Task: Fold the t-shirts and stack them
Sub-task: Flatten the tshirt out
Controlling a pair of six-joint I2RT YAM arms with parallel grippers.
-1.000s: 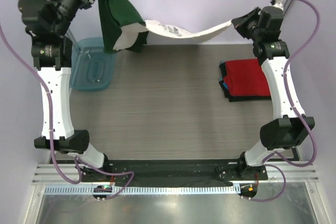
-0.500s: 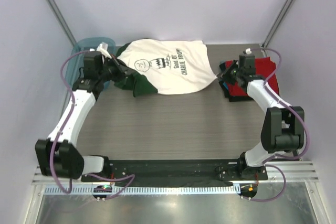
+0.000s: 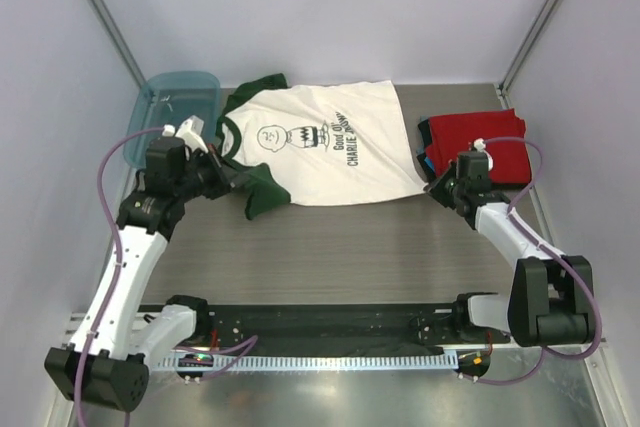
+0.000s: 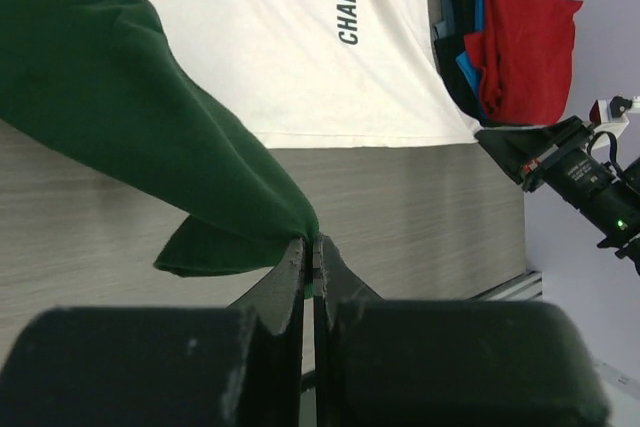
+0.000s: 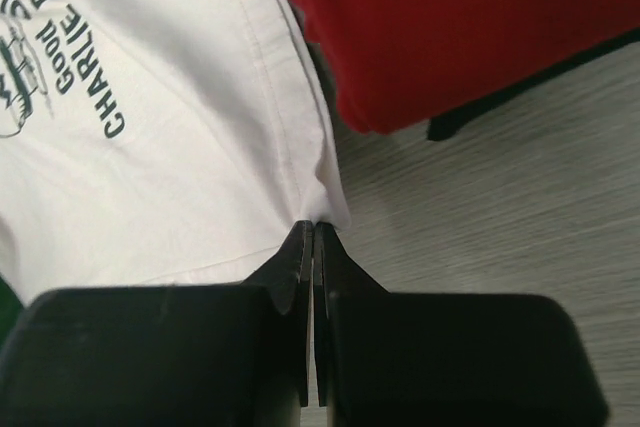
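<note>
The white t-shirt (image 3: 330, 142) with dark green sleeves lies spread print-up at the back middle of the table. My left gripper (image 3: 234, 178) is shut on the edge of its near green sleeve (image 4: 150, 147), the cloth pinched between the fingertips (image 4: 312, 242). At the shirt's right hem corner, my right gripper (image 3: 434, 190) is shut on the white cloth (image 5: 180, 97), shown pinched in the right wrist view (image 5: 313, 225). A folded stack with a red t-shirt (image 3: 485, 147) on top and dark and blue ones under it lies at the right.
A teal plastic tub (image 3: 165, 117) stands at the back left, just beyond my left arm. The red stack (image 5: 450, 17) sits close beside the held hem corner. Bare wood-grain table (image 3: 330, 247) lies in front of the shirt.
One second ago both arms held the shirt stretched high in the air. They have come down and drawn toward the near side, and the shirt's far part now lies on the table, its near sleeve and right hem corner still held up.
</note>
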